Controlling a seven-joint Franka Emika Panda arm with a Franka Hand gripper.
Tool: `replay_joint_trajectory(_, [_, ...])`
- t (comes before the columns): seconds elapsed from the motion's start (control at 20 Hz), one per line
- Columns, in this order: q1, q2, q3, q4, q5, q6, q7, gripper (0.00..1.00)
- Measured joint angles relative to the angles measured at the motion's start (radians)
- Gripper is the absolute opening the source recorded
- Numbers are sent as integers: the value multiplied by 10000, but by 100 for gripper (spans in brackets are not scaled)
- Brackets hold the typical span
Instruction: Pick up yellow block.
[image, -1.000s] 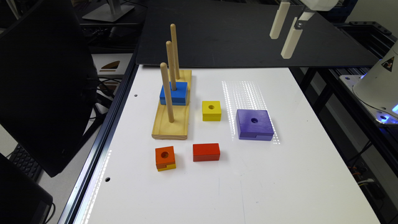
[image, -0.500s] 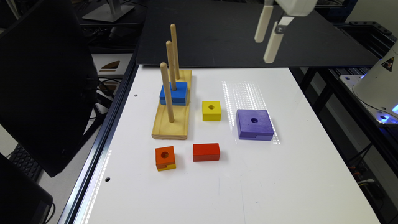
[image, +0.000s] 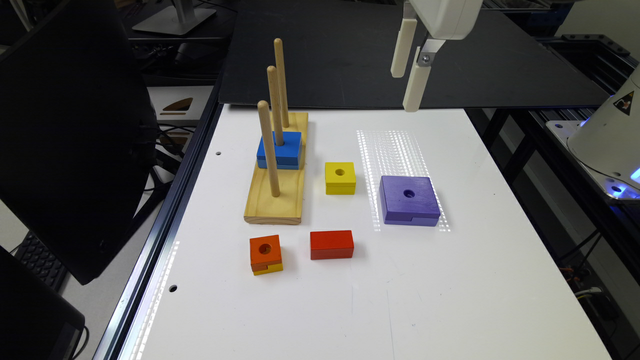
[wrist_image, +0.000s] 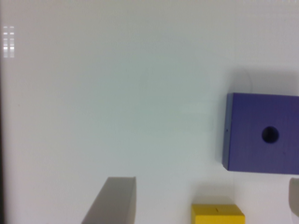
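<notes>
The yellow block is small and square with a round hole in its top. It rests on the white table between the wooden peg base and the purple block. My gripper hangs high above the table's far side, beyond the yellow block and toward the exterior view's right of it. In the wrist view the gripper is open, its fingers wide apart with nothing between them. There the yellow block shows only its edge at the frame border, with the purple block beside it.
A wooden base carries three upright pegs, with a blue block on the middle peg. A purple block, a red block and an orange-topped block lie on the table. A black board lies behind the table.
The gripper has moved toward the exterior view's left and a little lower, nearer the table's far edge. The blocks have not moved.
</notes>
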Motion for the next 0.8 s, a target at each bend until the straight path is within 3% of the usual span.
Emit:
replay_joint_trajectory(0.2, [4,102,200,224,7,-1,201,100])
replay_joint_trajectory(0.35, [-1,409,364,558,7,-1,365,100])
replay_joint_trajectory(0.8, [-15,1118,382,1241,7,-1,393,100])
